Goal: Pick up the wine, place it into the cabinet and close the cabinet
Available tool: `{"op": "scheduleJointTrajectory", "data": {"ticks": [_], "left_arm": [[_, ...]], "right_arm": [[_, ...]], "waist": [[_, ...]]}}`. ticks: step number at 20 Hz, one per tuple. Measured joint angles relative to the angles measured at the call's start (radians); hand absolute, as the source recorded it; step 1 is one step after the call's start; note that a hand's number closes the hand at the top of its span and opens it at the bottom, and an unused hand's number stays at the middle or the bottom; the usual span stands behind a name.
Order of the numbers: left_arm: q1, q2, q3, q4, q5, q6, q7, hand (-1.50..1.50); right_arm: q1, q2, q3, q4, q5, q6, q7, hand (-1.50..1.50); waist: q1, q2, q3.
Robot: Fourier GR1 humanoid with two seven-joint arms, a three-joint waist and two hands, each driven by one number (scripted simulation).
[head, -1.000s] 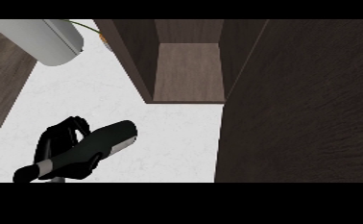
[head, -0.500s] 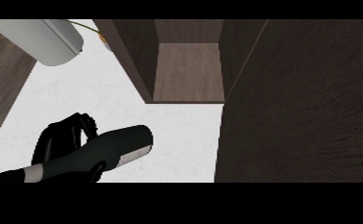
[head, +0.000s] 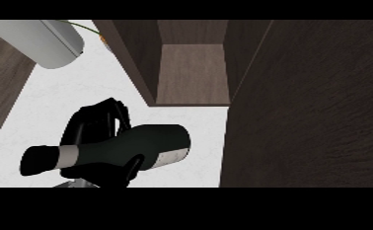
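Your robot's left hand (head: 93, 125) shows low at the view's left, its black fingers (head: 116, 109) curled round the body of the wine bottle (head: 120, 151) and its thumb (head: 132, 167) hooked under the near side, so the hand is gripping the bottle. The bottle lies nearly level in that grasp, above the white counter (head: 182, 125): the dark neck with its pale band points toward the left edge of the view, and the wider base, with a light patch on it, points right toward the cabinet. A little of the grey forearm (head: 76, 184) shows at the lower edge, below the hand.

You see no right hand anywhere in the view.

Past the bottle's base, the open cabinet (head: 193, 71) stands further back: a dark brown box with a lighter brown floor inside, its left wall rising just beyond the hand. The bottle is outside it, in front of and to the left of the opening. A broad dark wood panel (head: 306, 115) fills the right side of the view; you cannot tell from here whether it is the door.

At the upper left a pale grey rounded object (head: 47, 44) rests partly over the counter, and a small orange and green item (head: 104, 37) sits just beside the cabinet's far left corner
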Motion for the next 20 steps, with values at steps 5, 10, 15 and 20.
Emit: {"op": "scheduleJointTrajectory", "data": {"ticks": [5, 10, 15, 20], "left_arm": [[-0.087, -0.015, -0.097, -0.04, -0.009, 0.114, 0.087, 1.5], [-0.196, -0.019, -0.183, -0.049, -0.014, 0.265, 0.173, 1.5], [-0.325, -0.02, -0.255, 0.03, -0.019, 0.416, 0.191, 1.5], [-0.439, -0.02, -0.275, 0.103, -0.026, 0.519, 0.202, 1.5]], "right_arm": [[0.001, 0.003, 0.0, 0.001, -0.003, 0.004, 0.003, -1.5], [-0.006, 0.005, -0.007, -0.001, -0.011, 0.001, 0.019, -1.5], [0.016, 0.011, -0.006, 0.001, -0.012, 0.014, -0.007, -1.5], [0.013, 0.007, -0.007, -0.003, -0.016, 0.016, 0.003, -1.5]], "waist": [[-0.001, 0.0, 0.0], [-0.003, 0.0, 0.0], [-0.006, 0.001, 0.0], [-0.008, 0.0, -0.001]]}}
